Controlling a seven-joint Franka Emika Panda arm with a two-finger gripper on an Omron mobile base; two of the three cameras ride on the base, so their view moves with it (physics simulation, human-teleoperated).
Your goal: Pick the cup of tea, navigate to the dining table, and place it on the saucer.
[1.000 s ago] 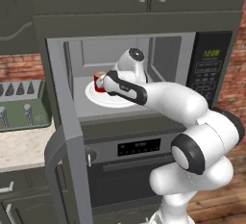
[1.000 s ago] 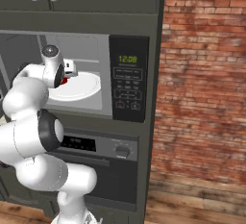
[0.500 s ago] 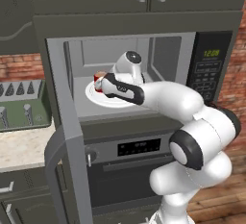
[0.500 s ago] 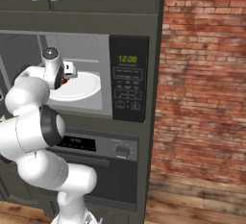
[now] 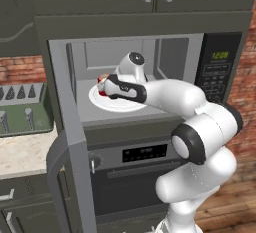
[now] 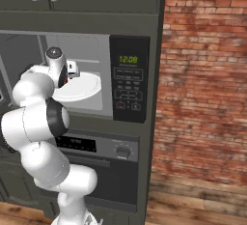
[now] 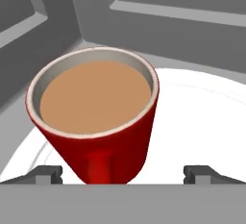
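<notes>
The cup of tea (image 7: 96,122), a small red mug of brown liquid, stands upright on a large white plate (image 7: 202,117) inside the open microwave, its handle facing the hand. My gripper (image 7: 123,174) is open. One dark fingertip (image 7: 47,174) stands on each side of the mug's base, and neither is pressing on it. From the left base view the hand (image 5: 105,85) reaches into the cavity and covers most of the cup (image 5: 102,92). The right base view shows the hand (image 6: 72,69) beside a sliver of red cup (image 6: 67,77). The dining table and the saucer are out of view.
The microwave door (image 5: 67,142) hangs open at the left, close to the arm. The cavity walls surround the plate (image 5: 125,104). A control panel (image 6: 128,79) sits at the right, an oven (image 5: 140,162) below. A counter with a toaster (image 5: 20,107) lies left, a brick wall (image 6: 202,98) right.
The hand has edged a little deeper into the microwave, so the fingers now stand on either side of the cup. The jaws stay open and the cup has not moved.
</notes>
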